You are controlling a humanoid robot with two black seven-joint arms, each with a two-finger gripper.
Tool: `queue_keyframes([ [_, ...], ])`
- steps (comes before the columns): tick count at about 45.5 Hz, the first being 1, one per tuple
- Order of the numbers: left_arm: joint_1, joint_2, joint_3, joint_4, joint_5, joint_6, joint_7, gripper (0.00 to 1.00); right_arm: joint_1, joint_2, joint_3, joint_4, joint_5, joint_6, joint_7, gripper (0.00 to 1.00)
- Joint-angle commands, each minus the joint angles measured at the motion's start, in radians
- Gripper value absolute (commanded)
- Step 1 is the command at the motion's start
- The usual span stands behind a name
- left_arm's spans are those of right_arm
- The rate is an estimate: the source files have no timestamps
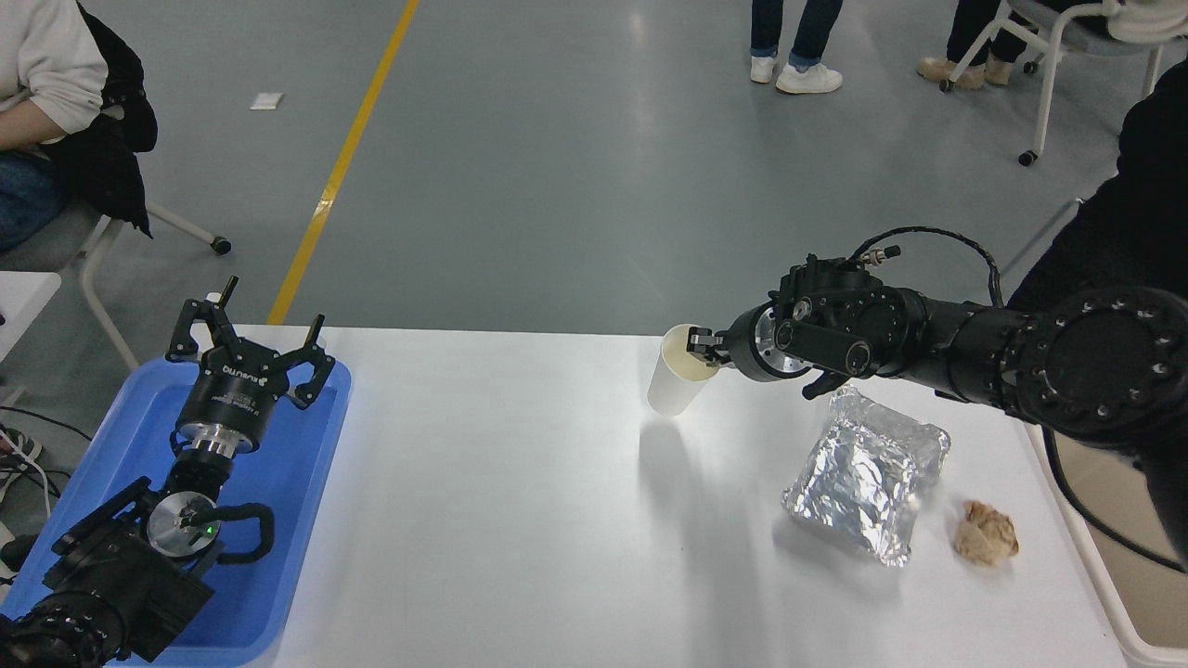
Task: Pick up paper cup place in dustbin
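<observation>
Near the far edge of the white bench (pixel 520 520), the right claw (pixel 701 350) is pinched closed on the rim of the paper cup (pixel 675 382), which looks tilted. The foil container (pixel 868 487) sits well right, and the dustbin (pixel 1128 608) is at the bench's right edge. Left claw (pixel 249 343) is parked, fingers spread, over the blue tray (pixel 278 520).

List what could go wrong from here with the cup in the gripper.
1. The right gripper pinches only the rim of the paper cup, so the thin wall could crumple or slip out.
2. The dustbin shows only at the table's right edge, partly behind the arm; the carry passes over the foil container and the brown paper ball, and a low swing could knock them.
</observation>
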Motion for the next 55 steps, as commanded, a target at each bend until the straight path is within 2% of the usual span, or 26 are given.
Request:
queue_keyframes([
  [1, 0.0, 0.0, 0.0, 0.0, 0.0, 0.0, 0.0, 1.0, 0.266, -0.122, -0.004, 0.126, 0.003, 0.112, -0.004, 0.0],
  [14, 0.0, 0.0, 0.0, 0.0, 0.0, 0.0, 0.0, 1.0, 0.418, -0.203, -0.006, 0.126, -0.011, 0.227, -0.004, 0.0],
  [45, 0.0, 0.0, 0.0, 0.0, 0.0, 0.0, 0.0, 1.0, 0.409, -0.212, -0.007, 0.127, -0.013, 0.231, -0.004, 0.0],
  [55, 0.0, 0.0, 0.0, 0.0, 0.0, 0.0, 0.0, 1.0, 0.365, -0.306, -0.049, 0.114, -0.014, 0.219, -0.002, 0.0],
])
